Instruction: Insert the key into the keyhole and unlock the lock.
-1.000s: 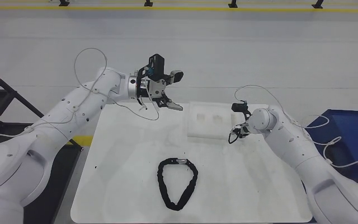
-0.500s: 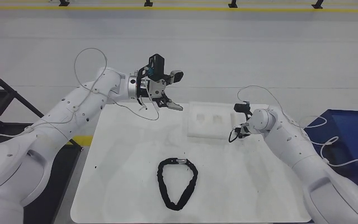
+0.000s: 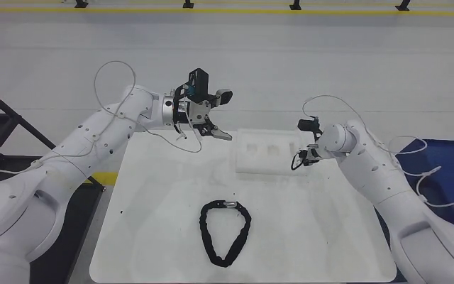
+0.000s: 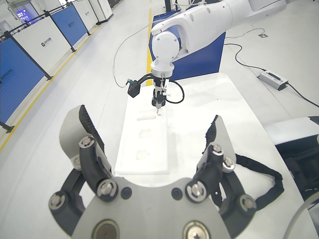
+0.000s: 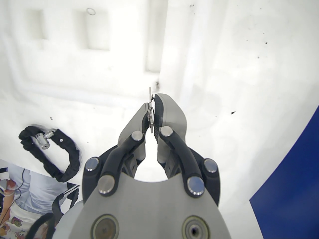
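Inside right end effector (image 5: 151,100), key (image 5: 150,92) mostly hidden

The right gripper (image 5: 152,101) has seemingly lifted the key (image 5: 149,93) off the foam tray (image 3: 261,166).

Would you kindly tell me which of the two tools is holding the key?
The right tool, above the white foam block: it is shut on the key, whereas the left tool hangs open and empty.
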`<control>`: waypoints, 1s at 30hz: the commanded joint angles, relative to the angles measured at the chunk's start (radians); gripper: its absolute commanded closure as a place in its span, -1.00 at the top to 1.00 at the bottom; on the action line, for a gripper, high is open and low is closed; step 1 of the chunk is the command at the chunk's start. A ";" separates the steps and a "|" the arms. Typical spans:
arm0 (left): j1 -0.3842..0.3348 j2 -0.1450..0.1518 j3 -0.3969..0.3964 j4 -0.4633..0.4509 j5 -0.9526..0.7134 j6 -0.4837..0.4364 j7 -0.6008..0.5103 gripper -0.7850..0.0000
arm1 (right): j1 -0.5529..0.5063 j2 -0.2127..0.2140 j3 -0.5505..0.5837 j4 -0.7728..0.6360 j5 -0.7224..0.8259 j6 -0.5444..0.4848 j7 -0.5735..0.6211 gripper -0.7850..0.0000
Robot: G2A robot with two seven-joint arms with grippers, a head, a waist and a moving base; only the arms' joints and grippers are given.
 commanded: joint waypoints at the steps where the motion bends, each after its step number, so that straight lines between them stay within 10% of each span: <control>1: 0.000 0.000 0.000 0.000 0.000 0.000 0.000 1.00 | -0.010 0.013 0.033 -0.044 0.025 -0.020 0.020 -1.00; 30: 0.000 0.000 0.000 0.000 0.000 0.000 0.000 1.00 | -0.499 0.192 0.681 -0.777 0.488 -0.310 -0.023 -1.00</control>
